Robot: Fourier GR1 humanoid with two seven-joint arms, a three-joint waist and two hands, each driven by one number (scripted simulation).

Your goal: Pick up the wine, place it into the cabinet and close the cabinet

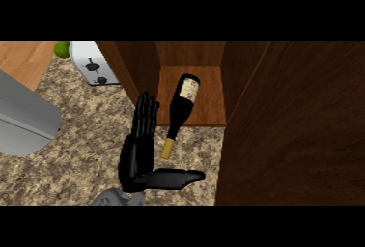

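The dark glass wine bottle (181, 112) lies half inside the brown wooden cabinet (192, 103). The black left hand (139, 154) rests just beside it, fingers straight and together, thumb spread below the neck.

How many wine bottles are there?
1. The wine bottle lies with its base on the open cabinet's shelf and its neck over the counter, beside the left hand. More could be hidden behind the door.

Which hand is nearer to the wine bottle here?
The left hand. It is open just left of the wine bottle, fingers straight alongside it and thumb reaching under its neck end. The bottle lies half inside the cabinet. The right hand does not show in the head view.
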